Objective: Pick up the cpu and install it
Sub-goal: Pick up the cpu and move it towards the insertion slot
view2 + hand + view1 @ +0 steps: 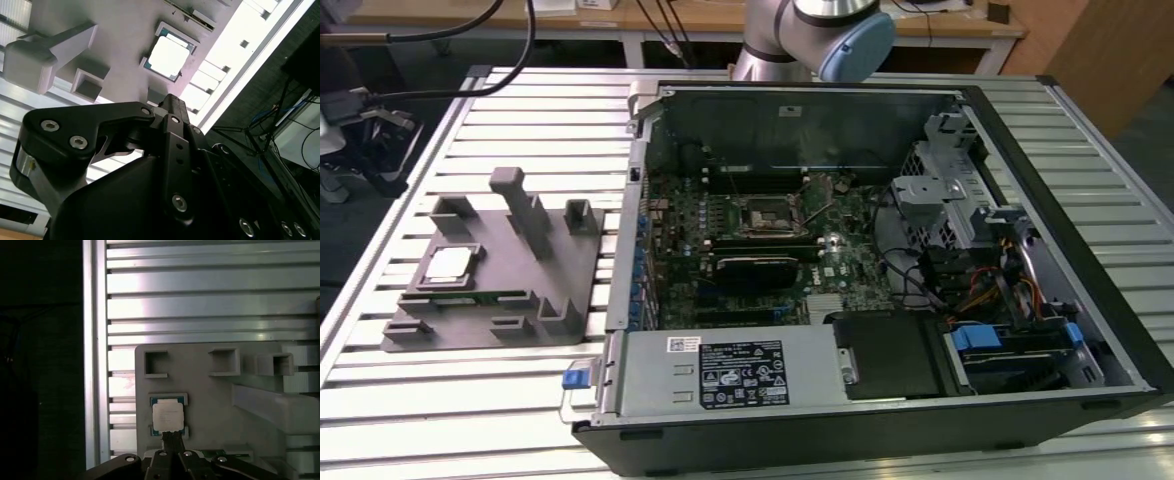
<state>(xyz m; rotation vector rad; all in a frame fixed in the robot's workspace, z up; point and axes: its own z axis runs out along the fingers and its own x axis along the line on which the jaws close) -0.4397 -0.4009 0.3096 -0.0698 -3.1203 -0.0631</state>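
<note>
The cpu [450, 264] is a small square chip with a pale silver top, lying flat in a recess of the grey moulded tray [507, 300] at the exterior view's left. Both wrist views look down on the cpu [168, 416] [169, 55] in its pocket. My gripper [171, 436] [171, 101] hangs above the tray, just beside the chip and apart from it. Its fingers are shut together with nothing between them. The black-framed socket [763, 212] sits on the motherboard inside the open computer case.
The open computer case [1014, 130] fills the middle and right of the slatted metal table [480, 400]. Upright grey posts [518, 195] rise from the tray near the chip. The arm's base [807, 35] stands behind the case. Cables and drive bays crowd the case's right side.
</note>
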